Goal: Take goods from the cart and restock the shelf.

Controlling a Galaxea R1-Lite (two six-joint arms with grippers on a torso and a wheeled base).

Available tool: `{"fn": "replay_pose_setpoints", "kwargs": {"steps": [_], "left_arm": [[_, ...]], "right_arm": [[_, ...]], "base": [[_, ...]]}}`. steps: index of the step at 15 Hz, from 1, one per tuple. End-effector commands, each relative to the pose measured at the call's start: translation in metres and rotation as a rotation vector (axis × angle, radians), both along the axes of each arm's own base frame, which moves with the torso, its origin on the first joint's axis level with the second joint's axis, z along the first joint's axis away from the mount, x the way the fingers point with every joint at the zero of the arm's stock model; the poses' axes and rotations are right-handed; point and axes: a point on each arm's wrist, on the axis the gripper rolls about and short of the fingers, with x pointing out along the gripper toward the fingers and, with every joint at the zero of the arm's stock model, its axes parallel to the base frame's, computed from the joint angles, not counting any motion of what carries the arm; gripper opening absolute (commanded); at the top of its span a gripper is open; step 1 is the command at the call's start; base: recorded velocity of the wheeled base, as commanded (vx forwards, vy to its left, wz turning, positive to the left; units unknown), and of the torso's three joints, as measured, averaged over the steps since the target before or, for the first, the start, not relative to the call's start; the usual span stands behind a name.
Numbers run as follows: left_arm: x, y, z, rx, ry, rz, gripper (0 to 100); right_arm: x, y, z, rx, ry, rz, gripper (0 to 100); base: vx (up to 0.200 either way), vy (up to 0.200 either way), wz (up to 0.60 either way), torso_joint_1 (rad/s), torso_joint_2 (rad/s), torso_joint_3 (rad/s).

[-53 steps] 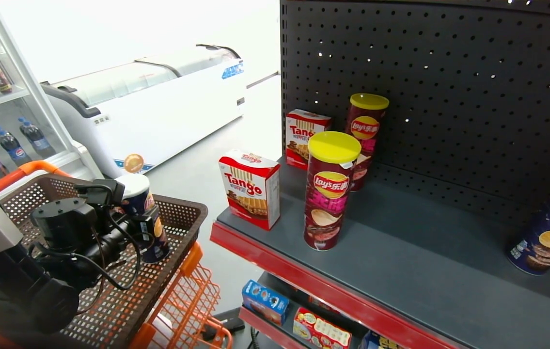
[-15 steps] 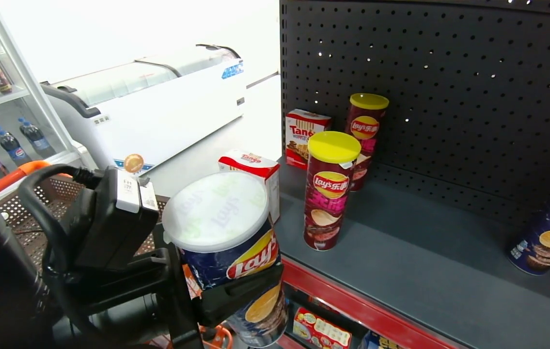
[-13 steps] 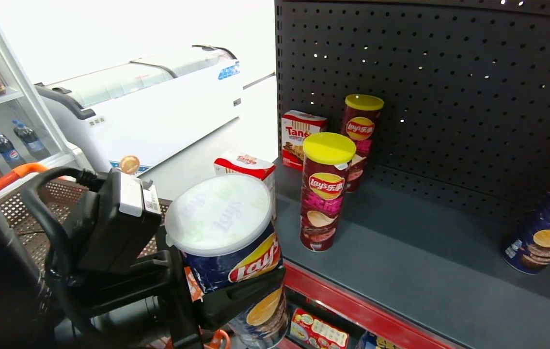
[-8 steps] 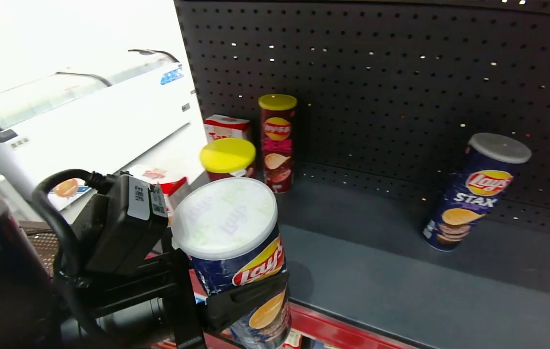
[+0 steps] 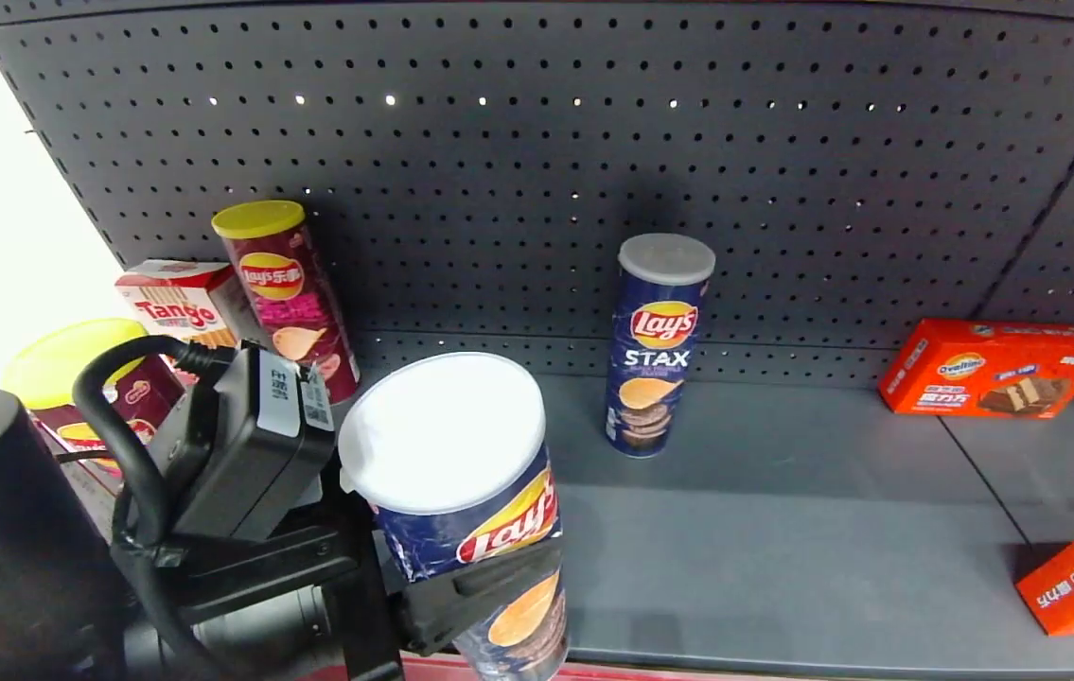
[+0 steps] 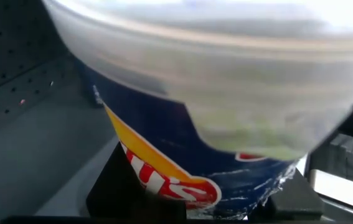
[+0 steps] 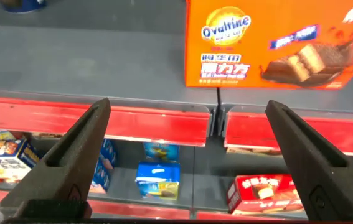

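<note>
Left gripper (image 5: 447, 577) is clamped on a blue chip can (image 5: 461, 492), black fingers (image 5: 475, 591) pressing the can's side about mid-height, lid above them, base below. In the left wrist view the can (image 6: 182, 155) sits right up against the camera, lid rim nearest. The can is close to upright: long axis roughly vertical, white lid up, base down, top leaning slightly away from the pegboard (image 5: 593, 142). It is at the front edge of the grey shelf (image 5: 783, 530) (can't tell if the base touches the shelf).

Farther back, near the pegboard, a second blue chip can (image 5: 655, 350) stands upright, well apart from the held one. A maroon chip can (image 5: 286, 293) with a yellow lid and a wafer box (image 5: 177, 303) are off to the left. Right gripper (image 7: 192, 168) has its fingers spread wide with nothing between them, in front of the shelf's red front lip (image 7: 164, 118), near an orange box (image 7: 276, 43).
</note>
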Motion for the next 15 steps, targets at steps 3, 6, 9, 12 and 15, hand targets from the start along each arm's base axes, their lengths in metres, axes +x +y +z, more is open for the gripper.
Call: {"fn": "replay_pose_setpoints", "kwargs": {"steps": [3,6,9,12,15], "left_arm": [[-0.0001,0.0008,0.0002,-0.001,-0.001,0.003,0],[-0.0003,0.0015,-0.0003,0.0,0.0,0.005,0],[-0.0003,0.0024,-0.0008,0.001,0.001,0.008,0],[-0.001,0.0031,-0.0013,0.001,0.001,0.008,0],[-0.0049,0.0073,-0.0034,0.009,-0.004,0.014,0]], "right_arm": [[0.0,0.0,0.0001,-0.001,-0.001,0.0,100],[0.0,0.0,0.0001,0.0,-0.001,0.0,100],[0.0,0.0,0.0001,0.0,-0.001,0.0,100],[0.0,0.0,0.0001,0.0,-0.001,0.0,100],[-0.0015,0.0005,0.0055,-0.016,-0.027,0.022,100]], "base": [[0.0,0.0,0.0,0.0,0.0,0.0],[0.0,0.0,-0.2,0.001,0.0,-0.002],[0.0,0.0,0.0,0.0,0.0,0.0],[0.0,0.0,0.0,0.0,0.0,0.0],[0.0,0.0,0.0,0.0,0.0,0.0]]}}
